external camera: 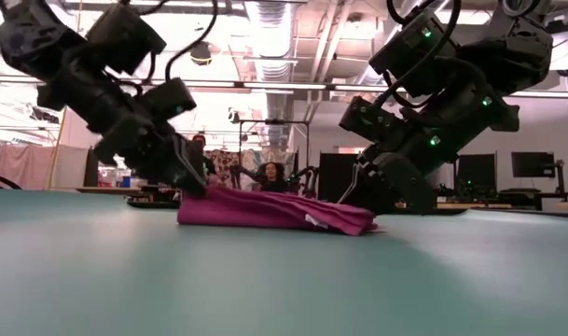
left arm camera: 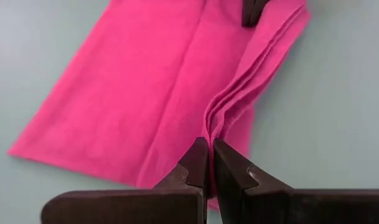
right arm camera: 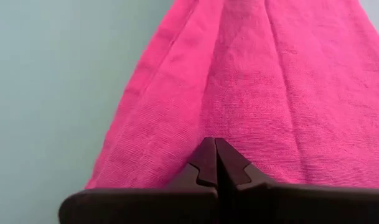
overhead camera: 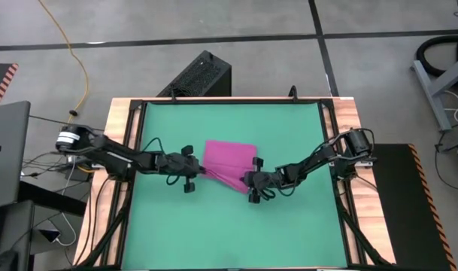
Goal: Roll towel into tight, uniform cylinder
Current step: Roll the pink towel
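Currently both claws pinched fully closed on cloth. Left gripper [left arm camera: 210,163] clamps the folded edge of the towel [overhead camera: 229,159] at its left near corner, layers bunched between the fingertips. Right gripper [right arm camera: 215,163] nips the towel's right near corner, fabric pulled taut ahead of it. Towel lies mid-mat on the green mat [overhead camera: 176,233], partly folded, low and flattish in the low view, between the two arms.

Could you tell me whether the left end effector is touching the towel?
Touching: the left wrist view shows the left end effector shut on the towel's bunched edge.
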`<control>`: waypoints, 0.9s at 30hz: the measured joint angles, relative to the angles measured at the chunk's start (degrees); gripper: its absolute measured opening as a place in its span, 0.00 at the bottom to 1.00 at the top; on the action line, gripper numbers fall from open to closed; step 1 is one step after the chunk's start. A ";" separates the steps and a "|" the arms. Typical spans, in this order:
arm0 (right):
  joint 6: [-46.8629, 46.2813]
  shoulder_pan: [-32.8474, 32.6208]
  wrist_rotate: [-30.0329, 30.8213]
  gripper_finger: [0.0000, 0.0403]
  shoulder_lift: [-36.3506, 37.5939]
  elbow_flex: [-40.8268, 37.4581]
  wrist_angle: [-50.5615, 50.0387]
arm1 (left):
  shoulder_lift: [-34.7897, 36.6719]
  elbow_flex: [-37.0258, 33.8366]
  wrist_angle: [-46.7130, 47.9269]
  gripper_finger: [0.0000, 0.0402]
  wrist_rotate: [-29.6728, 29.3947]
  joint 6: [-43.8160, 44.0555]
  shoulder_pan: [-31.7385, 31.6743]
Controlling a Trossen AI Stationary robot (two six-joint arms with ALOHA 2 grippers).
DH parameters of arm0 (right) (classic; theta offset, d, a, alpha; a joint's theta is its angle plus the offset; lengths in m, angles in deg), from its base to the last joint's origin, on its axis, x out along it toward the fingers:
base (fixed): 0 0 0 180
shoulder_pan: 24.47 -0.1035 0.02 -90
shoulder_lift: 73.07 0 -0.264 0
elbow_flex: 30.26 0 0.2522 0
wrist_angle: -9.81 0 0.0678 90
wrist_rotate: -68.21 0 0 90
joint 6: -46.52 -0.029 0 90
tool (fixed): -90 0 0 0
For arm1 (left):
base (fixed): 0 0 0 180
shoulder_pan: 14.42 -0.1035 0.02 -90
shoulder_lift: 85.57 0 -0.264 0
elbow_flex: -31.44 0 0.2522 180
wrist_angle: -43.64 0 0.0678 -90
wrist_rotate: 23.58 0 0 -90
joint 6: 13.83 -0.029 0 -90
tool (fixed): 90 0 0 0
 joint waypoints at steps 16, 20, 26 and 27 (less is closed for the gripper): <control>-0.08 -0.45 0.64 0.02 0.90 -0.11 0.25 | -11.00 0.09 -6.39 0.00 -2.01 1.70 -1.09; 0.04 -2.14 5.92 0.03 5.76 -0.44 -3.76 | -11.35 0.11 -5.93 0.00 -1.29 2.07 -1.36; 2.41 -6.04 10.57 0.06 15.00 -0.22 -5.73 | -11.38 0.09 -4.60 0.00 -0.86 2.11 -1.34; 2.54 -6.58 9.96 0.07 16.01 -0.22 -6.29 | -11.38 0.09 -4.52 0.00 -0.83 2.11 -1.36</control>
